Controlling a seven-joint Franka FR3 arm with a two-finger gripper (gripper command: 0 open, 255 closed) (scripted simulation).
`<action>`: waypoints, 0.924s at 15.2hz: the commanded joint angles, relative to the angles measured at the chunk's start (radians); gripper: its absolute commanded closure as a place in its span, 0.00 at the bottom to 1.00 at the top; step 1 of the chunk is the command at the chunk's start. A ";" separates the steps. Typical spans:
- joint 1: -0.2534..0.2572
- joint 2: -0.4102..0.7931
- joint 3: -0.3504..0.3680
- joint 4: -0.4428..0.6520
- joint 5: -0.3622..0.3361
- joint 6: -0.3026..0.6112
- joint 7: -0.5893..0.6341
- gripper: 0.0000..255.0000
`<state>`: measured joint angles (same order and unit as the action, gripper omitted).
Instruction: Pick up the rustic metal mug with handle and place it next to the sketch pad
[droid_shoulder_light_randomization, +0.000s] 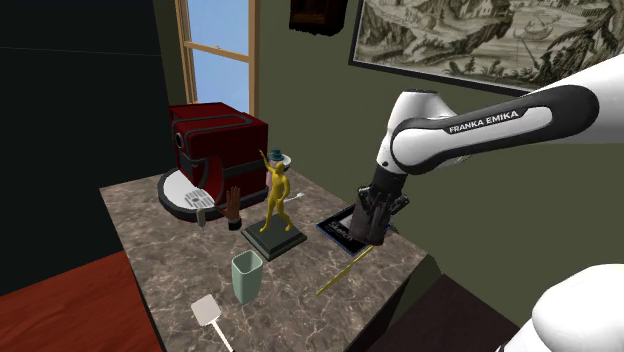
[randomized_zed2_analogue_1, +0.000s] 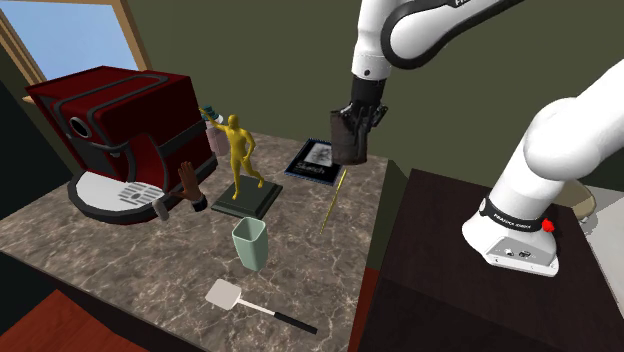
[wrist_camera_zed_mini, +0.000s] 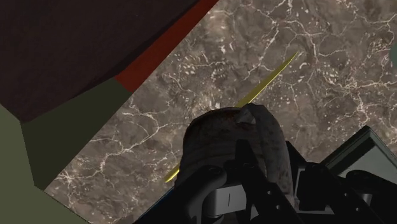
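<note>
jaws: mine, clenched on the mug (randomized_zed2_analogue_1: 345, 143), above the counter (randomized_zed2_analogue_1: 120, 250)
risk: landing on sketch pad (randomized_zed2_analogue_1: 314, 160) or yellow stick (randomized_zed2_analogue_1: 333, 200) tips it

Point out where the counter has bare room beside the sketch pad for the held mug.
Bare marble lies between the sketch pad, the yellow stick and the edge of the counter, by the held mug. A wider patch lies between the green cup and the coffee machine. Crowded: the pad's other side, by the figurine.
</note>
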<state>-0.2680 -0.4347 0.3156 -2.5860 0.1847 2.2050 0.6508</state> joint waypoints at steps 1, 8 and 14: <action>-0.028 0.002 -0.044 -0.009 -0.019 0.008 -0.061 1.00; -0.121 0.047 -0.175 0.021 -0.083 0.011 -0.236 1.00; -0.194 0.129 -0.279 0.095 -0.127 0.012 -0.378 1.00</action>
<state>-0.4507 -0.3252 0.0529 -2.5084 0.0642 2.2140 0.2962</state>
